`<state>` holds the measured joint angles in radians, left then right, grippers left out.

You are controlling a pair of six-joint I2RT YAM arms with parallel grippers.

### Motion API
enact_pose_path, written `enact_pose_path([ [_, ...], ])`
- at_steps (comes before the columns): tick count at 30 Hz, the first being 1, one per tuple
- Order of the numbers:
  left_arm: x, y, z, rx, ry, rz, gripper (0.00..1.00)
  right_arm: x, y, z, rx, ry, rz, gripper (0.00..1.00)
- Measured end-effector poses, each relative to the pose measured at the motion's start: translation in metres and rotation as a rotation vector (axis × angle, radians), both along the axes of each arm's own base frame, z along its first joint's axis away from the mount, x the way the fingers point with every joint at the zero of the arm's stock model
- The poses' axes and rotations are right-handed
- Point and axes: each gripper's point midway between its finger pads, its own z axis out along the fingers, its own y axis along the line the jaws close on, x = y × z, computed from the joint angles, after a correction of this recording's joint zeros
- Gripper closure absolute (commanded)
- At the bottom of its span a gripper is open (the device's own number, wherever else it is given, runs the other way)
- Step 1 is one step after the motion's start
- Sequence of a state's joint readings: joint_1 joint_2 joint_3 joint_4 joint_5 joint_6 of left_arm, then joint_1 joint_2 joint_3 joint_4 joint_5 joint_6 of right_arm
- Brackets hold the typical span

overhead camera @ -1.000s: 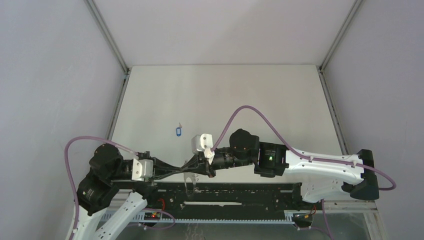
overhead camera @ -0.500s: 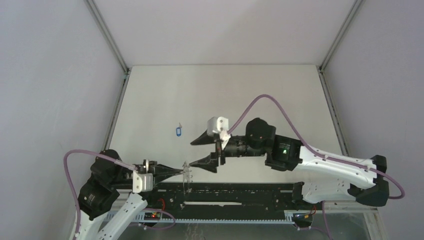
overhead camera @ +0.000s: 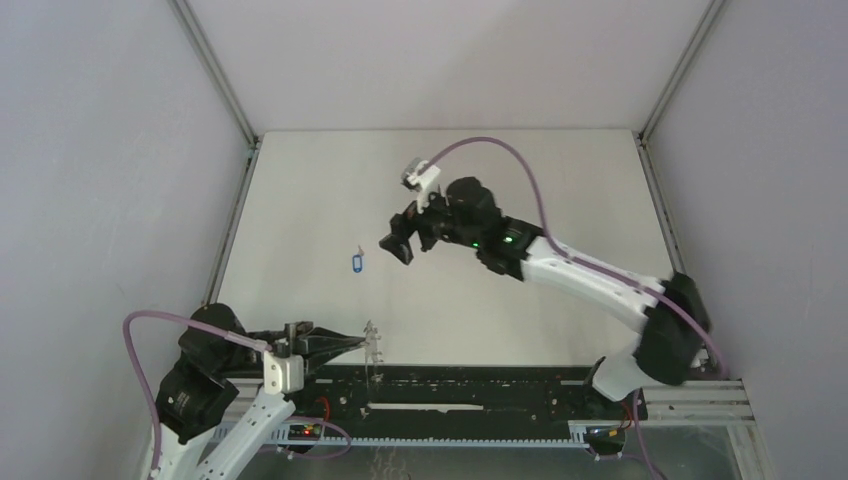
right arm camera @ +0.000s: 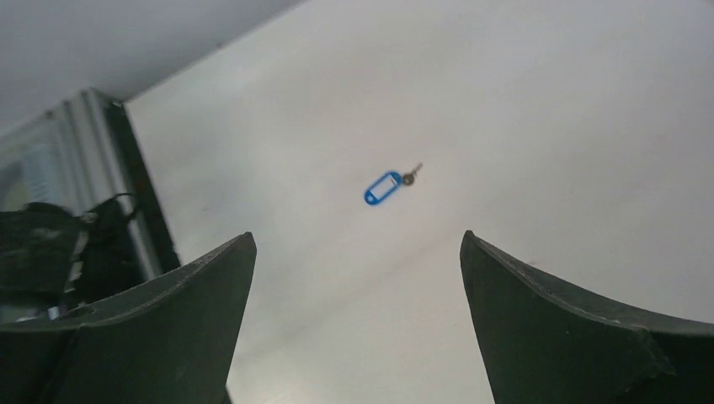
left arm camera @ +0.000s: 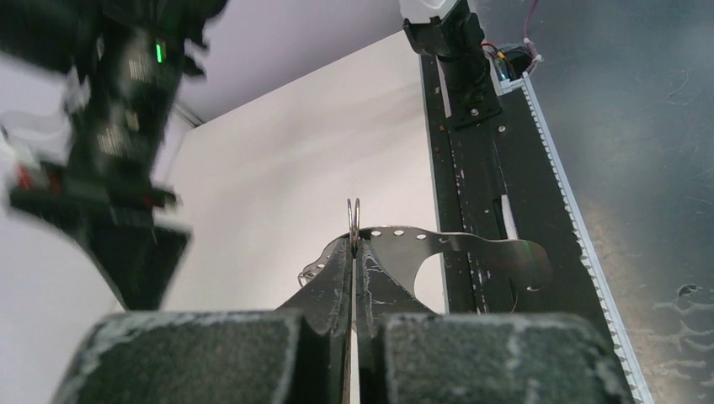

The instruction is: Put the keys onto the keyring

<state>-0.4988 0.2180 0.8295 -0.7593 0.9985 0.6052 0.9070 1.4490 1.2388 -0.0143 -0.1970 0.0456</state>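
Near blue key (right arm camera: 385,187), right fingers (right arm camera: 581,328) now apart

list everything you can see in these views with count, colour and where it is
small key with a blue plastic head and short silver blade: one, blue and silver, lying alone on the table, left of centre
thin grey metal keyring with a row of small holes: one, grey, pinched at the table's near edge, over the rail
flat table top: one, off-white
slotted rail: one, black, along the near edge
purple cables: two, one looping off each arm
left arm: one, black and white, jaws shut on the keyring
right arm: one, black and white, jaws open, above the table right of the key
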Motion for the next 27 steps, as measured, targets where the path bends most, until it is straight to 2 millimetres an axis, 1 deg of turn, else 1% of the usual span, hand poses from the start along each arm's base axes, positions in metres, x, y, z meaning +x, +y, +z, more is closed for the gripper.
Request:
enact_pose_path([
  [4, 0.005, -0.002, 0.005, -0.011, 0.009, 0.008, 1.00, 0.041, 0.038, -0.080, -0.127, 0.119, -0.043, 0.04],
  [7, 0.017, -0.006, 0.008, -0.024, 0.023, 0.040, 1.00, 0.065, 0.067, -0.134, -0.187, 0.181, -0.056, 0.08],
  [11, 0.039, -0.011, 0.004, -0.016, 0.068, 0.100, 1.00, 0.082, 0.089, -0.185, -0.239, 0.230, -0.055, 0.14],
  [14, 0.051, -0.014, 0.002, -0.009, 0.104, 0.128, 1.00, 0.092, 0.103, -0.209, -0.257, 0.247, -0.057, 0.16],
  [16, 0.056, -0.015, 0.003, -0.009, 0.114, 0.143, 1.00, 0.096, 0.107, -0.219, -0.269, 0.262, -0.063, 0.20],
  [23, 0.061, -0.016, 0.009, -0.034, 0.118, 0.161, 1.00, 0.101, 0.112, -0.230, -0.280, 0.305, -0.104, 0.30],
  [26, 0.066, -0.017, 0.012, -0.046, 0.126, 0.177, 1.00, 0.104, 0.118, -0.234, -0.282, 0.319, -0.124, 0.33],
  [27, 0.068, -0.017, 0.013, -0.047, 0.130, 0.184, 1.00, 0.104, 0.121, -0.238, -0.287, 0.326, -0.129, 0.34],
])
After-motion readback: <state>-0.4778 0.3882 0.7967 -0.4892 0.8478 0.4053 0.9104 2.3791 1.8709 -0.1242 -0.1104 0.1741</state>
